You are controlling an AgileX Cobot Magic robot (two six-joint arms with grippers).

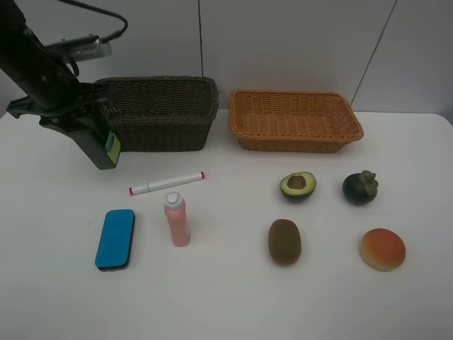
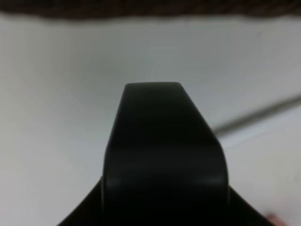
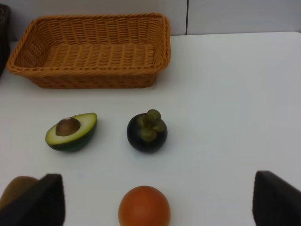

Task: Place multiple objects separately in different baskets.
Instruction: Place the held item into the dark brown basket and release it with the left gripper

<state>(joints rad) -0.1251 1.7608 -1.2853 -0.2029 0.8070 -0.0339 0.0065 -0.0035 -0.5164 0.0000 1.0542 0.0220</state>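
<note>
My left gripper (image 1: pixel 83 126) is shut on the dark block and holds it tilted in the air by the left end of the dark brown basket (image 1: pixel 163 133). The block fills the lower middle of the left wrist view (image 2: pixel 164 155). The white marker (image 1: pixel 166 183), pink bottle (image 1: pixel 177 221) and blue eraser (image 1: pixel 115 239) lie on the left of the table. The avocado half (image 1: pixel 297 185), mangosteen (image 1: pixel 360 188), kiwi (image 1: pixel 284 241) and orange fruit (image 1: pixel 382 249) lie in front of the light orange basket (image 1: pixel 297 142). My right gripper (image 3: pixel 155 205) is open short of the orange fruit (image 3: pixel 144 207).
Both baskets stand side by side at the back of the white table (image 1: pixel 233 297) against a grey wall, and no items show inside them. In the right wrist view the avocado (image 3: pixel 71 132) and mangosteen (image 3: pixel 146 132) lie before the orange basket (image 3: pixel 94 77).
</note>
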